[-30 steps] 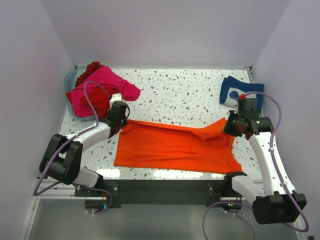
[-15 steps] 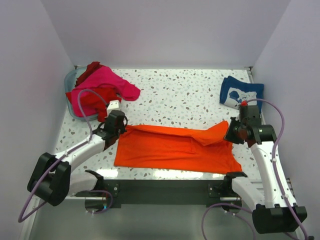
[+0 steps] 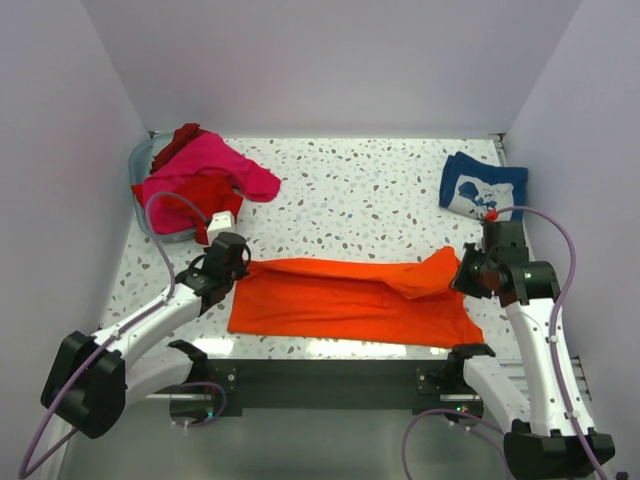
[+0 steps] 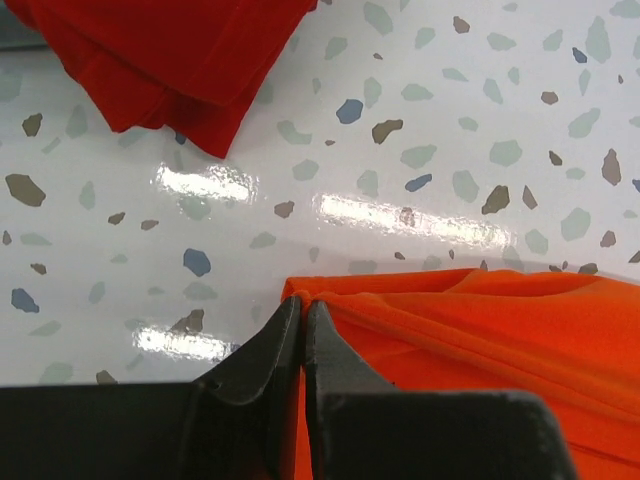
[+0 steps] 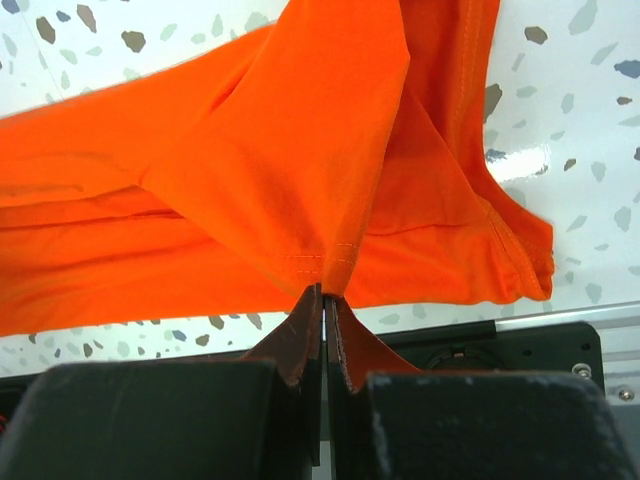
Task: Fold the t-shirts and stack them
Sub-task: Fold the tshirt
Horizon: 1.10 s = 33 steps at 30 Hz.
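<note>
- We see the left claw (image 4: 303, 312) shut tight. Its two fingers are pressed together on the far left corner of the orange t-shirt (image 3: 350, 300).
- The right claw (image 5: 323, 298) is closed just the same, pinching a stitched hem of that shirt, and the cloth rises in a fold to its tips.
- The orange t-shirt lies across the near part of the speckled surface (image 3: 370, 190), between the two arms. Its near half is flat and its far edge is bunched.
- We find the hot pink t-shirt (image 3: 215, 160) and a red t-shirt (image 3: 200, 192) heaped at the far left corner, partly in a grey-blue tub (image 3: 140, 165) and spilling over its rim.
- In the left wrist view a red corner rests on the surface, apart from the orange cloth.
- The navy blue t-shirt (image 3: 480, 185), white print showing, lies at the far right corner, well apart from the orange one.
</note>
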Tool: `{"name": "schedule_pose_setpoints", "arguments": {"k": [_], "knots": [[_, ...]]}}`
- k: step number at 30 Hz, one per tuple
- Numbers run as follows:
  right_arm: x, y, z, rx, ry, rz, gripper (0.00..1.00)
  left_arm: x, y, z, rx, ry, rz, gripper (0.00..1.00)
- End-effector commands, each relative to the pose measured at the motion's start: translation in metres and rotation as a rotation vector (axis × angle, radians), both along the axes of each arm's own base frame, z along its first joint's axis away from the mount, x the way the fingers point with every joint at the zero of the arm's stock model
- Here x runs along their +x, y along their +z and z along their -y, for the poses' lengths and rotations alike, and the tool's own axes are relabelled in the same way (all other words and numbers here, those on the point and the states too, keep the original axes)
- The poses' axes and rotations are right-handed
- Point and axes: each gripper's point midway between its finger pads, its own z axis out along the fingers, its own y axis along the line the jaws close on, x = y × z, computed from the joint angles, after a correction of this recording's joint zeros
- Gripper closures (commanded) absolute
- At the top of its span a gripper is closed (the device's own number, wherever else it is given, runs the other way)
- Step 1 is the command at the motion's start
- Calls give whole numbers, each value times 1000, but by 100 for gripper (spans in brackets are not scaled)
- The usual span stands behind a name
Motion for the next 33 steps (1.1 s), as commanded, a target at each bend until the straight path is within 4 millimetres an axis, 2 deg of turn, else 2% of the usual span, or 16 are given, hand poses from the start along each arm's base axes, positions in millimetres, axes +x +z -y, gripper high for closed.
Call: {"name": "schedule_pose_setpoints", "arguments": {"k": [1, 3, 4, 5, 6, 7, 8, 10, 11, 15, 22, 29, 33], "knots": [[-15, -1, -5, 22, 24, -28, 100, -10, 6, -5, -20, 42, 20, 98], [-19, -2, -7, 32, 34, -36, 100, -16, 5, -3, -33, 44, 17, 85], [-20, -2, -8, 35, 37, -42, 95, -18, 11, -3, -47, 51, 33, 70], [-21, -1, -7, 31, 38, -40, 79, -21, 11, -4, -50, 53, 32, 62], [-20, 1, -6, 26, 37, -34, 70, -22, 14, -3, -61, 60, 40, 52], [-19, 4, -5, 21, 33, -27, 62, -22, 21, -3, -77, 60, 61, 35], [-16, 11, -4, 14, 30, -6, 52, -23, 24, -3, -80, 59, 65, 29], [-9, 16, -5, 18, 32, 9, 47, -20, 34, -2, -89, 58, 85, 19], [0, 22, -6, 22, 34, 38, 44, -21, 36, -2, -84, 60, 82, 17], [25, 21, -16, 72, 49, 68, 43, -9, 49, 3, -69, 49, 89, 12], [76, -10, -12, 51, 5, 27, 43, 9, 32, 15, -10, 6, 22, 11], [101, -36, 2, 12, -35, -35, 43, 14, 7, 13, -18, 2, -49, 11], [103, -50, 11, 37, -58, -59, 43, 13, -4, 10, -22, 2, -74, 11]]}}
